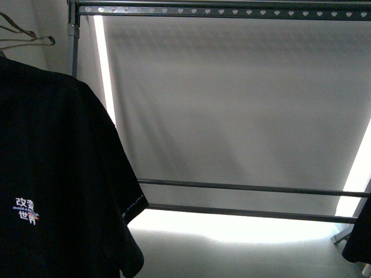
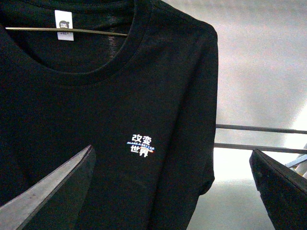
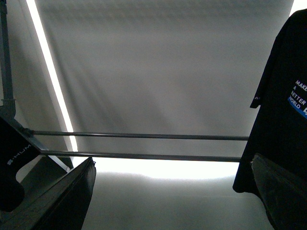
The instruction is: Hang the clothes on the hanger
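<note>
Since the shirt [image 1: 52, 174] already hangs on its hanger [image 2: 86, 31] at the left of the rack [image 1: 232, 10], left gripper [image 2: 171, 149] and right gripper [image 3: 172, 158], jaws wide and empty, should back off without snagging it

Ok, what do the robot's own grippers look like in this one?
Only the wrist views show them. The left gripper has two dark, wedge-shaped fingers with finely woven, carbon-fibre-like black faces. The right gripper looks the same. No cables or markings visible; the front view shows neither arm.
</note>
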Controlling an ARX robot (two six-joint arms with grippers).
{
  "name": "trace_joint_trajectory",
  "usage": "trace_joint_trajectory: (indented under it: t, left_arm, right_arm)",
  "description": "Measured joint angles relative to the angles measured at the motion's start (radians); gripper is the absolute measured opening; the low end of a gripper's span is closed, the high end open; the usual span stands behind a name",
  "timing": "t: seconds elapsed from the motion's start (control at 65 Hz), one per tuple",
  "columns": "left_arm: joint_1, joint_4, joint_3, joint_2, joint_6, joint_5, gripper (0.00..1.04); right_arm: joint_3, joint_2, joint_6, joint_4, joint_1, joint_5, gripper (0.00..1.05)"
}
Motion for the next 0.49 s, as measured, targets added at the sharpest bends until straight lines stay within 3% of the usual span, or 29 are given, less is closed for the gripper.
trace_joint_trajectory:
  t: [0.493]
  left_arm:
    - [0.0,0.0,0.0,0.0,0.0,0.0,0.98]
  right_arm:
    - [0.0,0.0,0.0,0.0,0.0,0.0,0.97]
